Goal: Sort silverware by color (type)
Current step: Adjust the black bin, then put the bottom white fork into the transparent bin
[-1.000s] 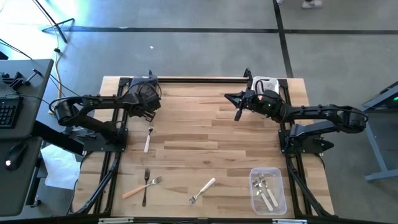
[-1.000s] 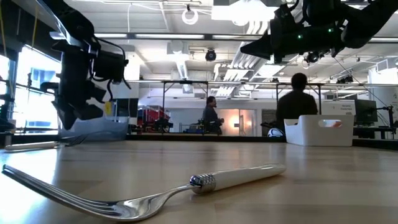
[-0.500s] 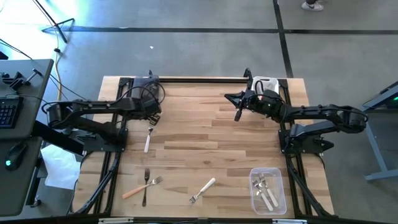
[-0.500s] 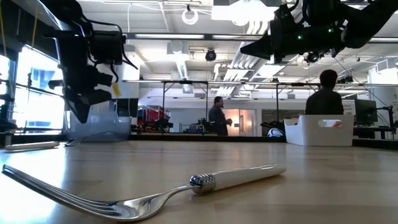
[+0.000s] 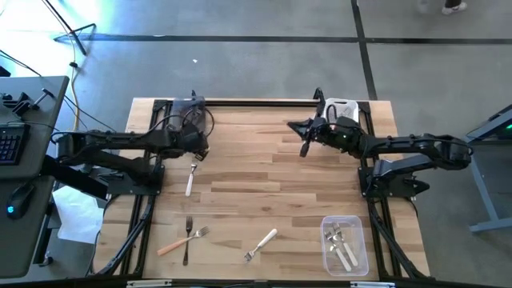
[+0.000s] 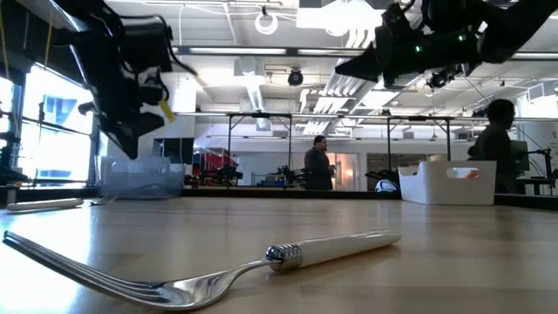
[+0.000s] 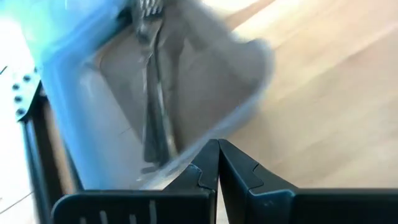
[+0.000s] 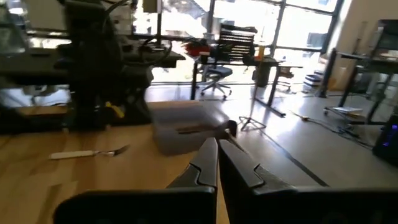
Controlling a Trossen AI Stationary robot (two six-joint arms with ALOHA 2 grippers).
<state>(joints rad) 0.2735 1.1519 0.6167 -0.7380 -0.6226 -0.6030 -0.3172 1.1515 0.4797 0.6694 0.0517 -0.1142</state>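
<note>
Fingertips pressed together and empty, the left gripper (image 5: pixel 195 152) hangs by the clear bin (image 5: pixel 182 107) at the table's (image 5: pixel 264 172) far left corner, the right gripper (image 5: pixel 305 150) likewise closed near the far edge, while forks (image 5: pixel 190 179) lie below and along the near edge.

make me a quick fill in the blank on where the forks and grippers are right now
1. The clear bin at the table's near right corner holds forks with ____ handles.
2. The orange-handled fork lies crossed with a fork whose handle is ____.
3. The left gripper has its fingers ____.
4. The right gripper hangs in the air holding ____.

Missing words: white; black; shut; nothing
</note>
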